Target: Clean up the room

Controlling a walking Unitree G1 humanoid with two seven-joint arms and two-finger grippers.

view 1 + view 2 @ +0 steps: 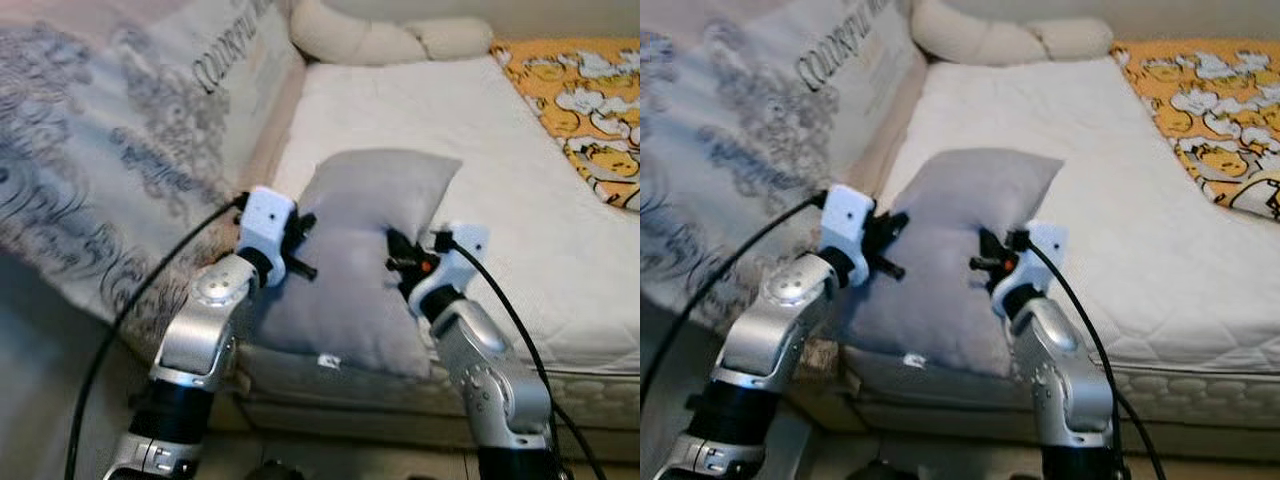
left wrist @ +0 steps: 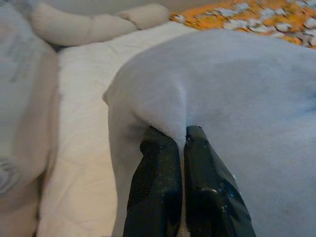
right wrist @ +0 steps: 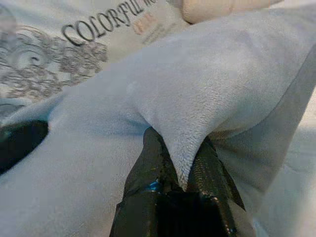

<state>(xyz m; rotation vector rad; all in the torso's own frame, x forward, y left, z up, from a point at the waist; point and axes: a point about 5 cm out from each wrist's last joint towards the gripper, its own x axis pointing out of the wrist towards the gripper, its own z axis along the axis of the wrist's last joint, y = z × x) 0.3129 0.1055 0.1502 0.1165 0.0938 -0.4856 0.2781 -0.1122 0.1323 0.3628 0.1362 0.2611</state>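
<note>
Grey plush covers the soft rectangular pillow (image 1: 365, 262) that lies at the near edge of the white quilted mattress (image 1: 520, 200), its lower end hanging slightly past that edge. The left gripper (image 2: 180, 140) has its two black fingers pressed together on a small fold of the fabric at the pillow's left side, and the right gripper (image 3: 185, 160) is likewise pinched on a ridge of fabric at its right side. Both holds take only a thin pleat of the cover, not the stuffing, so the likeliest failure is the plush sliding out of one pinch as the pillow is lifted; it would then swing from the other gripper or drop off the near edge to the floor. Pulling the two arms unevenly could also twist the pillow. Along the left edge of the mattress leans a large pale cushion with grey scrollwork and printed lettering (image 1: 120, 140), close enough to brush the left arm. A cream rolled bolster (image 1: 385, 35) lies along the far edge, and an orange cartoon-print blanket (image 1: 580, 105) covers the far right corner, both well apart from the pillow.
</note>
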